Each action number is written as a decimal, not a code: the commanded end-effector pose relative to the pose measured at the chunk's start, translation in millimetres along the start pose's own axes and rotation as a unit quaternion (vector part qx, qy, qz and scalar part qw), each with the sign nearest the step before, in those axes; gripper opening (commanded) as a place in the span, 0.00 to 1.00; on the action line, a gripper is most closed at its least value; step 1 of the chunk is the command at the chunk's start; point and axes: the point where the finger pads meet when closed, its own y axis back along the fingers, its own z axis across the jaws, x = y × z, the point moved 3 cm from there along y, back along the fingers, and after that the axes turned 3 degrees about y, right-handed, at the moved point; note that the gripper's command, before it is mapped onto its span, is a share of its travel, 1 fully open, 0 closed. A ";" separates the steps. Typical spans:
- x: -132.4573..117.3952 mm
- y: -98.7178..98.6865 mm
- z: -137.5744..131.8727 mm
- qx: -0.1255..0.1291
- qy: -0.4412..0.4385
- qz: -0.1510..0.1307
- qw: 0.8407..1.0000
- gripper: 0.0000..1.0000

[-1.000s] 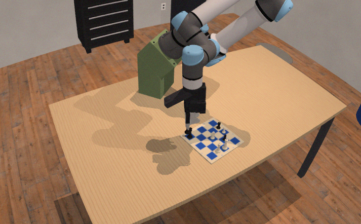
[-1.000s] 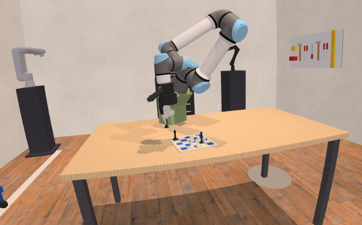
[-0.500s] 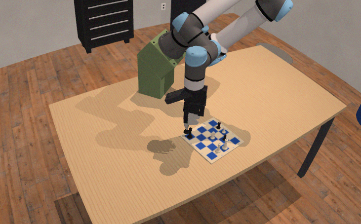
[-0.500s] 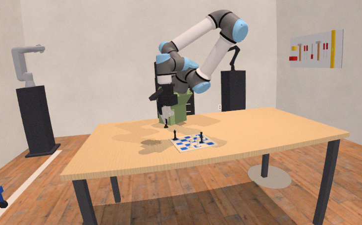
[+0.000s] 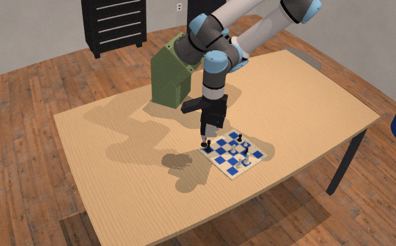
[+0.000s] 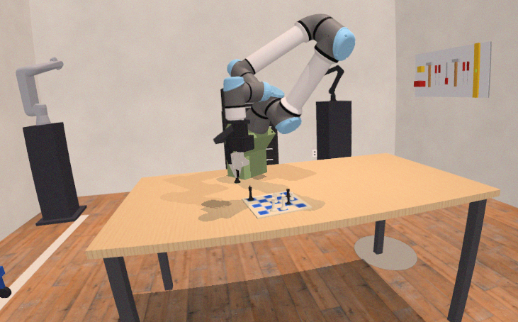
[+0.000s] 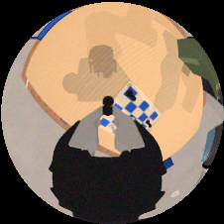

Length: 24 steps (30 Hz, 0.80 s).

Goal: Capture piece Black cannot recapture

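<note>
The small blue-and-white chessboard [image 5: 233, 154] lies on the wooden table, right of the middle. My gripper [image 5: 203, 138] points straight down at the board's left corner. It is shut on a small black piece [image 5: 203, 144], held upright low over the board's edge. The piece also shows in the exterior view [image 6: 237, 179] and between the fingers in the wrist view [image 7: 107, 103]. A tall black piece [image 5: 208, 146] stands on the corner square right beside it. Two more black pieces [image 5: 239, 137] [image 5: 246, 150] and several white pieces [image 5: 233, 149] [image 5: 247, 158] stand upright on the board.
A green box [image 5: 170, 76] stands on the table behind the gripper. A black drawer cabinet [image 5: 115, 24] stands on the floor beyond the table.
</note>
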 end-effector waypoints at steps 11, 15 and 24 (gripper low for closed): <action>0.1 0.2 -0.8 0.000 -0.002 0.001 1.000 0.00; 0.1 -0.5 -0.6 0.000 -0.002 0.001 1.000 0.00; 0.0 -10.5 1.8 -0.002 -0.003 0.000 1.000 0.00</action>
